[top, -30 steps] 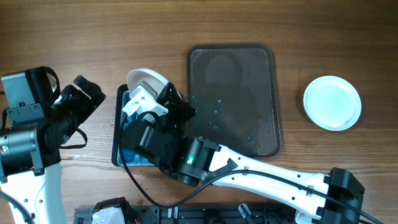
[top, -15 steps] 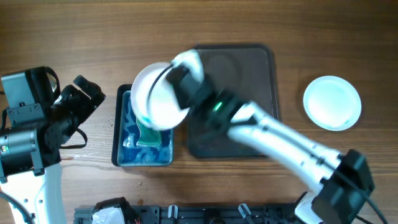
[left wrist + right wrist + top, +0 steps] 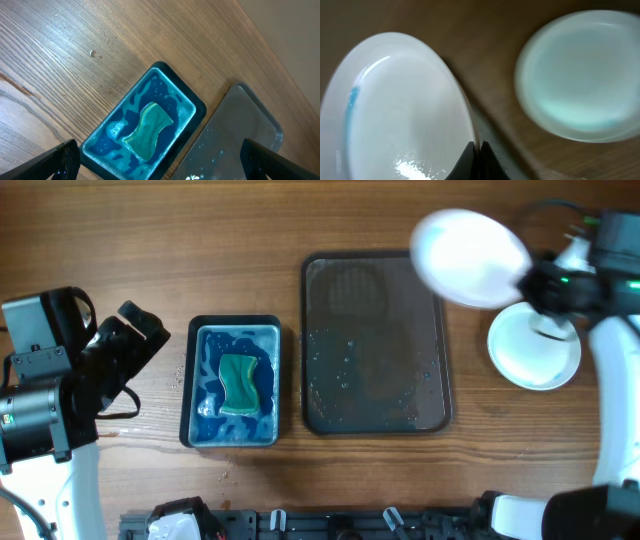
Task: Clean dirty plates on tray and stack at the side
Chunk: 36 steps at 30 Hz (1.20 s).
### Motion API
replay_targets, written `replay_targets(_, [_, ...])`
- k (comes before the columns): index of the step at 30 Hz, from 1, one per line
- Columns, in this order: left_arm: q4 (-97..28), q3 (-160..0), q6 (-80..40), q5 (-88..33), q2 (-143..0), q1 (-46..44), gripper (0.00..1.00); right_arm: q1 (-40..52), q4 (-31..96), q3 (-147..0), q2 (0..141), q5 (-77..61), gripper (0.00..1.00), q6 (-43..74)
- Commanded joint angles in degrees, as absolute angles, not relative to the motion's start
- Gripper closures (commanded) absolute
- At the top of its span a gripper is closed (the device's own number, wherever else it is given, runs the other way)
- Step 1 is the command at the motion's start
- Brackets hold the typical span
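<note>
1. Since the earlier frames the right end effector (image 3: 542, 280) has carried the held plate (image 3: 468, 258) away from the basin (image 3: 190, 395) and across the tray (image 3: 375, 395). The left arm has not moved.
2. The fingers of the right end effector are pressed together on the rim of this plate. In the right wrist view only their dark tips show at the lower edge.
3. The held plate is round, smooth and glossy white, with a thin teal smear near one rim. It hides the tray's upper right corner in the overhead view.
4. The second plate (image 3: 520, 365) is round and pale. It lies on the wooden table (image 3: 300, 220), right of the tray and apart from it. The right arm covers part of it, and it is blurred in the wrist view.
5. The tray is dark and rectangular, with rounded corners, a raised rim and water drops.
6. The basin has a black rim and a blue inside. A wavy green sponge (image 3: 238, 383) lies in it.
7. The left end effector (image 3: 130, 350) is spread wide left of the basin and holds nothing.
</note>
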<state>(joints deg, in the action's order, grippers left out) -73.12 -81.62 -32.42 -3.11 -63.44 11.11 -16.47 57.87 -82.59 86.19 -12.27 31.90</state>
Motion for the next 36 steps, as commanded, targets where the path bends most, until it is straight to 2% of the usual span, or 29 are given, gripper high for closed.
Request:
replay_targets(1, [-72.95,-82.26,-32.34,-3.99,-63.55,11.53,0.0,-26.76,60.64,-81.14,90.52,-11.57,0.96,28.03])
replay_targets(5, [-72.95,-82.26,-32.34,-3.99,-63.55,11.53,0.0,-33.54,61.6,-76.25,94.21,-9.85,0.96,26.96])
replay_targets(9, [-72.95,-82.26,-32.34,-3.99,-63.55,11.53,0.0,-36.42,59.2,-69.91,95.7,-9.8,0.96,26.96])
replay_targets(11, [-72.97,-82.26,-32.34,-4.01,-63.55,11.53,0.0,-36.56,58.17,-68.64,95.66,-9.39,0.96,26.72])
replay_targets(16, [-72.95,-82.26,-32.34,-4.01,-63.55,11.53,0.0,-31.73,56.73,-68.66,91.96,-10.52,0.96,17.72])
replay_targets(21, [-72.97,-82.26,-32.34,-3.99,-63.55,11.53,0.0,-16.71,51.77,-68.69,81.25,-9.3,0.96,13.17])
replay_targets(26, [-72.95,-82.26,-32.34,-3.99,-63.55,11.53,0.0,4.03,44.45,-68.66,72.44,2.37,0.96,11.77])
replay_targets(33, [-72.95,-82.26,-32.34,-3.99,-63.55,11.53,0.0,33.93,38.98,-68.66,73.54,21.28,0.96,8.82])
replay_targets(36, [-72.95,-82.26,-32.34,-3.99,-63.55,11.53,0.0,42.92,37.95,-68.66,76.38,33.61,0.96,7.57])
